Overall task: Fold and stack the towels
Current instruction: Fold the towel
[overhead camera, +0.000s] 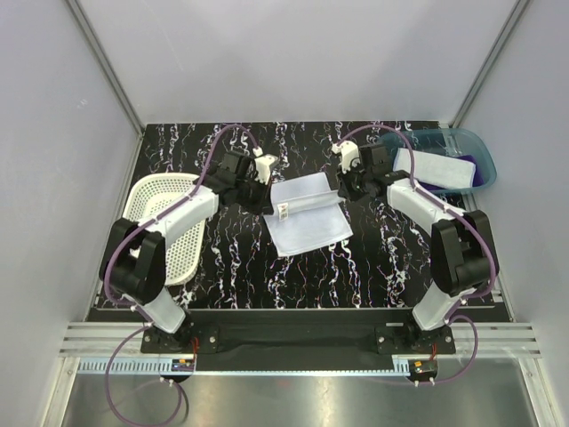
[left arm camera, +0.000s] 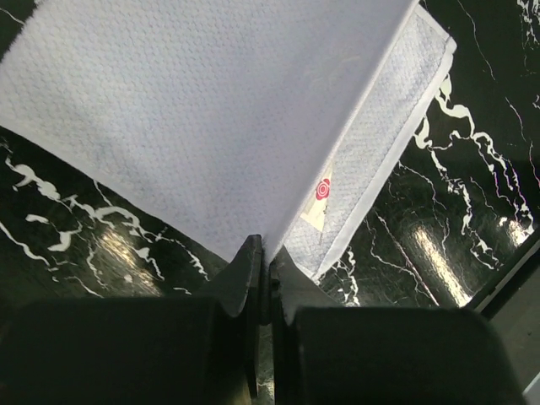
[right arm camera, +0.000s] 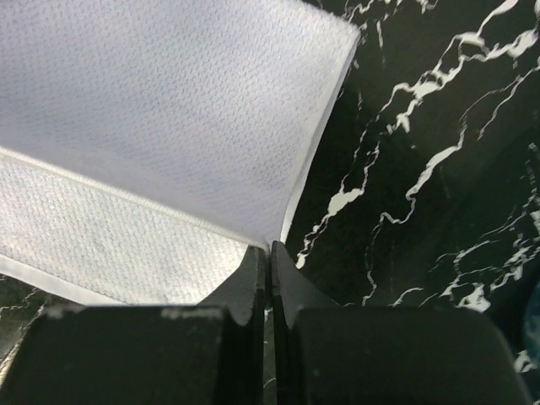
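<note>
Pale blue-white towel (overhead camera: 307, 222) is being folded over on the worktop (overhead camera: 391, 258) near the teal bin (overhead camera: 449, 132), its lifted corners pinched in the tightly closed left hand (left arm camera: 263, 253) and right hand (right arm camera: 270, 249), its upper layer judged to run from them away from the arm bases. A light blue towel (overhead camera: 434, 166) and a purple towel (overhead camera: 485, 174) are counted inside that bin, three towels in all.

The pale towel (overhead camera: 307, 213) is soft, matt cloth with a fine dimpled weave, coarser along the hem; its small label (left arm camera: 319, 201) is smooth with a red printed mark; the table (left arm camera: 439, 253) is hard, glossy black with white marble veining, throwing back bright glare. The fingers (left arm camera: 240, 283) look like matt black plastic; the basket (overhead camera: 151, 191) is white perforated plastic; the bin (overhead camera: 464, 135) is translucent teal plastic, faintly shiny.
</note>
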Available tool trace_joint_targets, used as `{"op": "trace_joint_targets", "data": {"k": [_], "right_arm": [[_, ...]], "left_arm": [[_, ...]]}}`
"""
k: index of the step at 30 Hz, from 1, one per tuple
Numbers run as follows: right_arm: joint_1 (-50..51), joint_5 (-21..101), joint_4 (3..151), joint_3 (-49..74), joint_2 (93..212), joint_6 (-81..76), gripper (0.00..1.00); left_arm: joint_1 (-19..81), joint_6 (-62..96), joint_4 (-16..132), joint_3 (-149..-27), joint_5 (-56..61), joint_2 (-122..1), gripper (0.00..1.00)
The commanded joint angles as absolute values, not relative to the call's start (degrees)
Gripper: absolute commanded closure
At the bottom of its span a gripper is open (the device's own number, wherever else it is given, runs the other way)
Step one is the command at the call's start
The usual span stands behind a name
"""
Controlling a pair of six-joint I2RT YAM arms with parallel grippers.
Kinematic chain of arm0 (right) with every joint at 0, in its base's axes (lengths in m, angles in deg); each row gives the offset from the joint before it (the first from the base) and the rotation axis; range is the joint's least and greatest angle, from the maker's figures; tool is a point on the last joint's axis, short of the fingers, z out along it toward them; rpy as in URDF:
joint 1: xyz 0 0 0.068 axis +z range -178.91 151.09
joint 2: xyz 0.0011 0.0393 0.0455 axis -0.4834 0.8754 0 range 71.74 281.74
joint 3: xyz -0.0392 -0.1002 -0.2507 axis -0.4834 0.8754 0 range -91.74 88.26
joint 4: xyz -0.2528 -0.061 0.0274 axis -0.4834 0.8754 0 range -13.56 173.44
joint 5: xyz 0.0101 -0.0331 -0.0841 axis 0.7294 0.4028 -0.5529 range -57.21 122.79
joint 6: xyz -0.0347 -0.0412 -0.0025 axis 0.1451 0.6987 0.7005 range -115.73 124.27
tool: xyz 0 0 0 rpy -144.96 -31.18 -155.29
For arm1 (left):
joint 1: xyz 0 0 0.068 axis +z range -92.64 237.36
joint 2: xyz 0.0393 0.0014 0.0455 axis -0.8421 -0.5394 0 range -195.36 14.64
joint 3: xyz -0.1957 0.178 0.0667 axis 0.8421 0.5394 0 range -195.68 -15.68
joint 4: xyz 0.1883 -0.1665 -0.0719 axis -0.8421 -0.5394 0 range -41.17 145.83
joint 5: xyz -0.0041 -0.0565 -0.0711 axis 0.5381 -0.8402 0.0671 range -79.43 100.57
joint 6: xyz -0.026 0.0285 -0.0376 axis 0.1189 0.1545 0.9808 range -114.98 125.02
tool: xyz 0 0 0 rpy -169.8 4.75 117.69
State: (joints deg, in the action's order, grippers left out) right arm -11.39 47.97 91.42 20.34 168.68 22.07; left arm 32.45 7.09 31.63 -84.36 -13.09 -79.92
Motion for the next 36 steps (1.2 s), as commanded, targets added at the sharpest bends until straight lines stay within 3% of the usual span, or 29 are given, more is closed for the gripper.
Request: {"op": "trace_joint_targets", "data": {"k": [1, 5, 6, 8, 10, 12, 15, 20, 30, 36], "right_arm": [[-12.83, 38.59, 92.61, 21.9, 166.49, 19.57, 1.0], [-11.07, 35.69, 94.45, 24.18, 165.34, 17.9, 0.96], [-10.46, 35.08, 94.89, 24.8, 164.9, 17.46, 0.94], [-10.19, 35.07, 97.26, 24.89, 164.2, 16.49, 0.87], [-10.01, 35.43, 100.32, 24.63, 163.32, 16.4, 0.73], [-10.01, 34.99, 102.53, 24.01, 162.44, 16.66, 0.59], [-10.01, 36.65, 107.98, 21.47, 162.0, 16.75, 0.5], [-10.01, 40.26, 112.57, 17.68, 165.51, 14.91, 0.48], [-10.01, 38.86, 110.72, 8.99, 180.18, 0.85, 0.5], [-10.62, 39.11, 110.37, 11.08, 181.34, -3.63, 0.5]], "left_arm": [[33.02, 9.59, 29.2, -81.17, -5.35, -74.67, 0.99], [30.91, 11.61, 29.99, -79.05, -6.12, -73.08, 0.92], [30.64, 12.14, 30.34, -78.26, -6.91, -72.81, 0.84], [30.2, 13.72, 29.82, -76.24, -9.28, -72.2, 0.78], [29.68, 15.3, 28.85, -75.36, -9.46, -71.41, 0.65], [29.5, 16.27, 27.97, -74.04, -10.86, -69.48, 0.62], [29.59, 17.94, 26.66, -73.77, -8.59, -67.62, 0.59], [30.11, 20.84, 25.33, -77.64, 0.55, -72.27, 0.58], [32.4, 25.68, 32.37, -84.4, 0.2, -86.95, 0.6], [35.21, 25.59, 30.7, -93.45, -0.94, -94.6, 0.67]]}}
